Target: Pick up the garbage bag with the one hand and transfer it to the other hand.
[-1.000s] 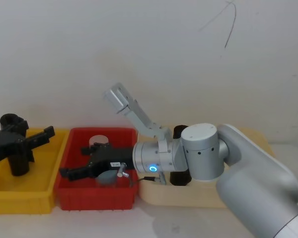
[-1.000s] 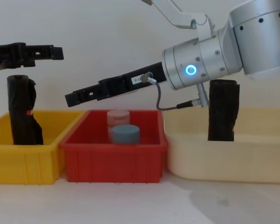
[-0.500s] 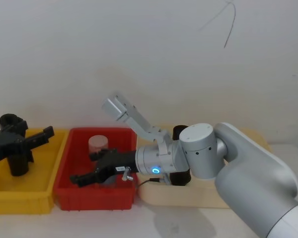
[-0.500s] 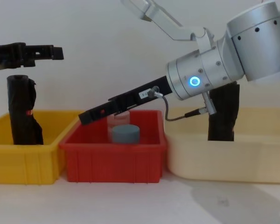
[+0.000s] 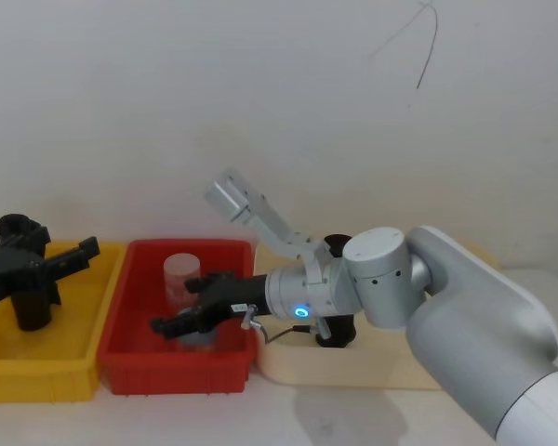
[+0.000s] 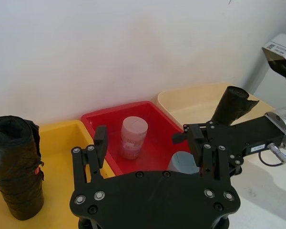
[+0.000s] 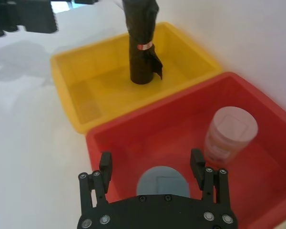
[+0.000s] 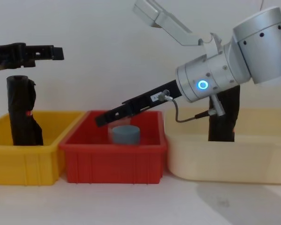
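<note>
Since a second ago the right gripper (image 8: 103, 121) has tipped downward and drawn back toward the cream bin (image 8: 225, 164), while the left gripper (image 8: 56, 53) has not shifted. The garbage bag (image 8: 225, 126) stands upright in the cream bin, untouched. From the chest its upper part is covered by the right arm's wrist joint (image 8: 208, 82), and from the head only its top and foot show past that arm. The long fingers slope down from the wrist into the red bin (image 8: 112, 159), spread wide and empty, with the grey lid (image 8: 125, 133) below the gap between them; whether they touch it cannot be told. A clear jar (image 5: 181, 274) stands behind the lid, mostly hidden from the chest. Held level above the yellow bin (image 8: 23, 164), the left gripper is also spread and empty, its arm cut off at the edge. It hangs over the red-marked roll (image 8: 21, 117), which stands upright there.
</note>
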